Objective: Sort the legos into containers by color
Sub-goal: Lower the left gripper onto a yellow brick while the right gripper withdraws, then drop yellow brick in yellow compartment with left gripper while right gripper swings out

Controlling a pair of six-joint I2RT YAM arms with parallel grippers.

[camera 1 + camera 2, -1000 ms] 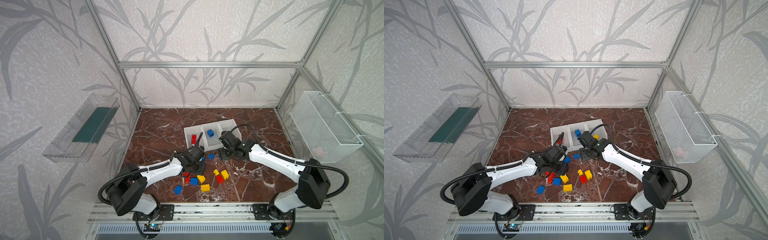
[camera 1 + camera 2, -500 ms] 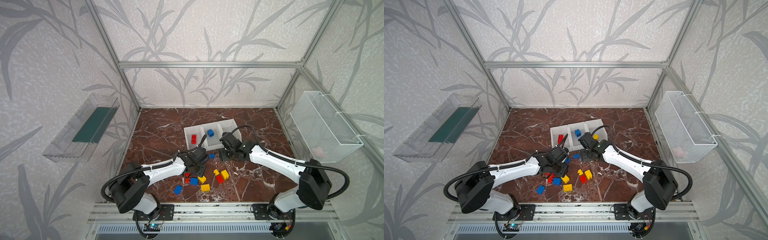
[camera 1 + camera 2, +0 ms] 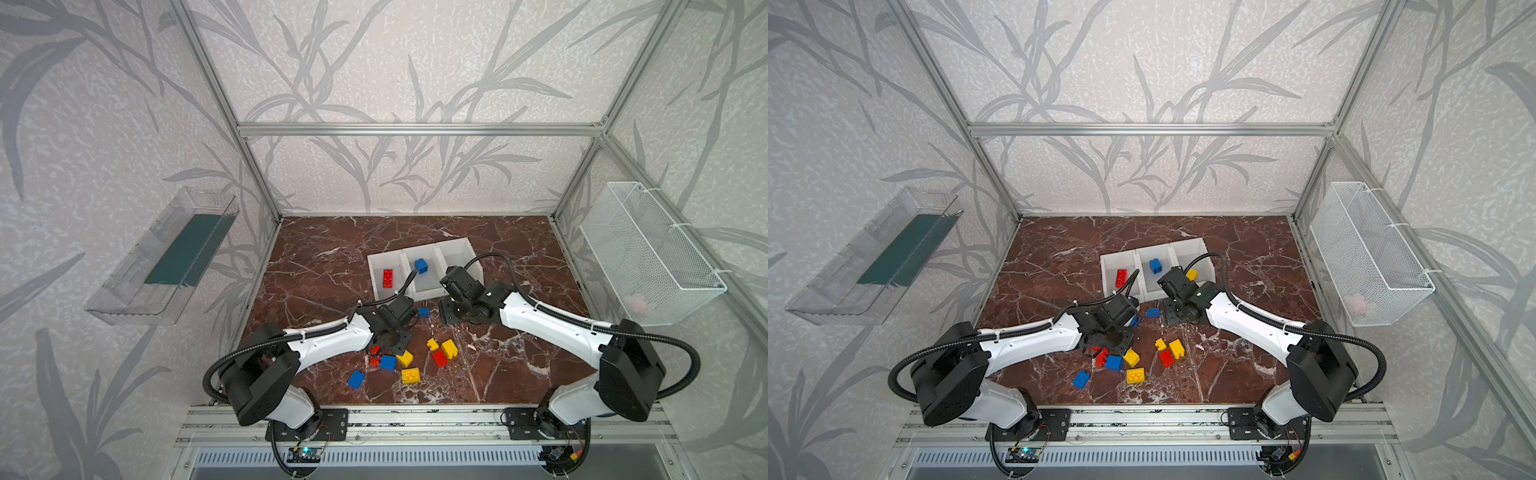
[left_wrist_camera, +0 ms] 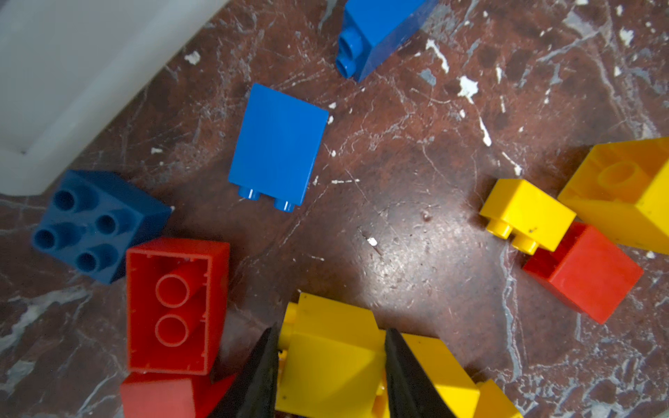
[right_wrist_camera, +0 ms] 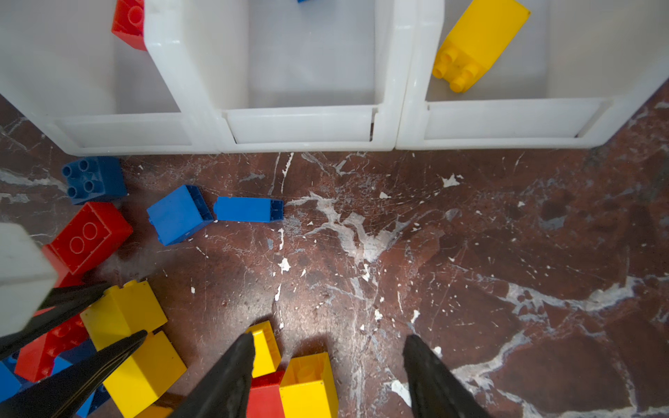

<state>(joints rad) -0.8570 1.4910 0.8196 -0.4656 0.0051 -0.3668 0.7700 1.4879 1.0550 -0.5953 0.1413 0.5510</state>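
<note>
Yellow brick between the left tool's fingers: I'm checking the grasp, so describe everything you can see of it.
The yellow brick is glossy plastic, lying on its side on the marble table with studs pointing sideways. The left tool has its black fingers against two opposite faces. A second yellow brick lies close beyond one finger.

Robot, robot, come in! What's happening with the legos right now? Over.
Left end effector clamped on yellow brick. Right end effector open, empty. Red brick close beside the grip.
</note>
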